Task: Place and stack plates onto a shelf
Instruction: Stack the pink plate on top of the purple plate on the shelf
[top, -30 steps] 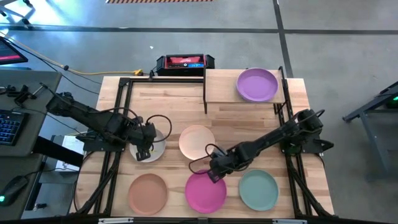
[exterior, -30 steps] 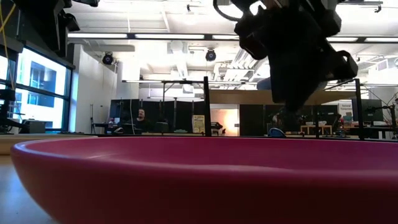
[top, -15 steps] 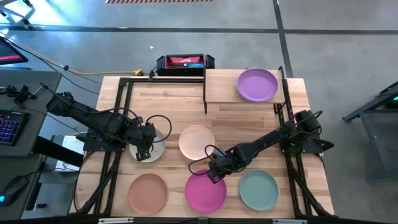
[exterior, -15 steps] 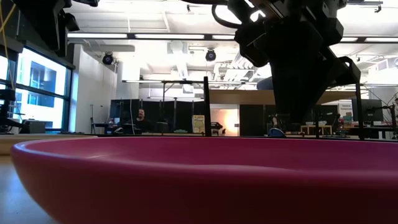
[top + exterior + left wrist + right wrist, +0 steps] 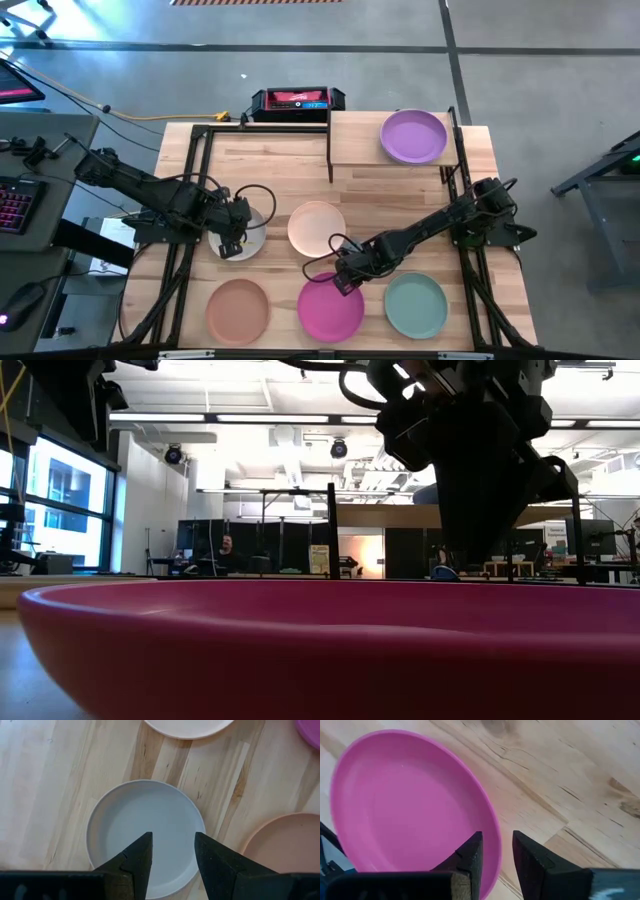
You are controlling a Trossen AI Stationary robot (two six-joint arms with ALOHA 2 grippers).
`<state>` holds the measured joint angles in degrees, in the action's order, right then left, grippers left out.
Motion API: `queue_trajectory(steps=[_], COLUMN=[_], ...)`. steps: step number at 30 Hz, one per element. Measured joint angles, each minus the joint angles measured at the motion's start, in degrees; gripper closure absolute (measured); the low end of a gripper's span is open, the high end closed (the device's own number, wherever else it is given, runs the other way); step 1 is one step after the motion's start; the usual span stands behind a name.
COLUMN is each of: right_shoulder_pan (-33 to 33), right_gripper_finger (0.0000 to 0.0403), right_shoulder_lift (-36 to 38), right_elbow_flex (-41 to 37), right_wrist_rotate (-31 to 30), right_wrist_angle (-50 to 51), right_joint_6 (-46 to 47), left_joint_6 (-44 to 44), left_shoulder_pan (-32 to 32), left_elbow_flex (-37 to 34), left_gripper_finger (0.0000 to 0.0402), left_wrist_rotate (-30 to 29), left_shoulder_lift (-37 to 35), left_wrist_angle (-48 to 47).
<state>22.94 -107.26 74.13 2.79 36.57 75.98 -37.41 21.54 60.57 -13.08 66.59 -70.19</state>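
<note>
Movement over the last second has been small: the right claw [image 5: 343, 283] has eased a little lower at the far rim of the magenta plate [image 5: 330, 310], and nothing else has shifted. Its fingers [image 5: 470, 862] stand apart, one either side of that rim, with wood showing in the gap, so I'd say it has not clamped yet. To me that means the next pickup is about to be taken, and the plate lies flat on the tabletop [image 5: 270, 170], well apart from the shelf [image 5: 355, 140].

The left claw [image 5: 232, 243] hangs over the pale grey plate [image 5: 254, 232], fingers apart, holding nothing.

Counting from above, I make six plates. One, the purple plate [image 5: 413, 136], sits on the right half of the shelf. Five lie on the tabletop: pale grey, the peach plate [image 5: 316, 226] in the middle, then the terracotta plate [image 5: 238, 308], magenta and the teal plate [image 5: 416, 305] along the near edge. One shelf, two arms; most of the stacking is yet to do
</note>
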Motion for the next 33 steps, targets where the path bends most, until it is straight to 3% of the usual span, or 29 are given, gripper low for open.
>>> queue_trajectory(steps=[33], right_shoulder_pan=[0.11], right_gripper_finger=[0.032], right_shoulder_lift=[-5.77], right_elbow_flex=[-0.02], right_wrist_rotate=[3.52], right_wrist_angle=[-2.5], right_joint_6=[-0.2], left_joint_6=[-0.5], left_shoulder_pan=[-0.02], left_elbow_flex=[0.01], left_gripper_finger=[0.0263], left_wrist_rotate=[-0.56], left_shoulder_lift=[-0.02], left_wrist_angle=[0.02])
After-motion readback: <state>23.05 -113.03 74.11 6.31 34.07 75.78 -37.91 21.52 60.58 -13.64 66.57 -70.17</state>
